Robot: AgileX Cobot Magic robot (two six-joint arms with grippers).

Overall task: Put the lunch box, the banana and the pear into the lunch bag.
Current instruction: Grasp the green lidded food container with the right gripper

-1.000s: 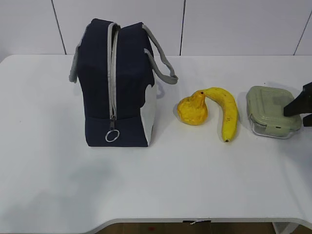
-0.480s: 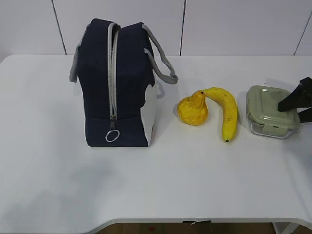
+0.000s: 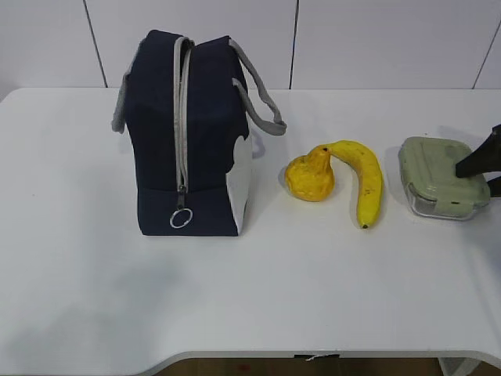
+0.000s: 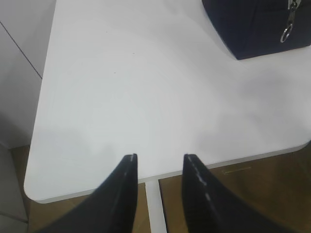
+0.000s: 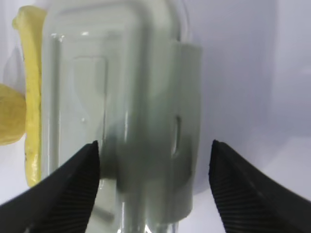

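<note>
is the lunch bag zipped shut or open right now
Open, as far as shown: the lunch bag stands upright, its grey zipper parted down to the ring pull.

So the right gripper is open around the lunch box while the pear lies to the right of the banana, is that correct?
Not quite: the exterior view shows the pear left of the banana. The right gripper is indeed open around the lunch box.
</note>
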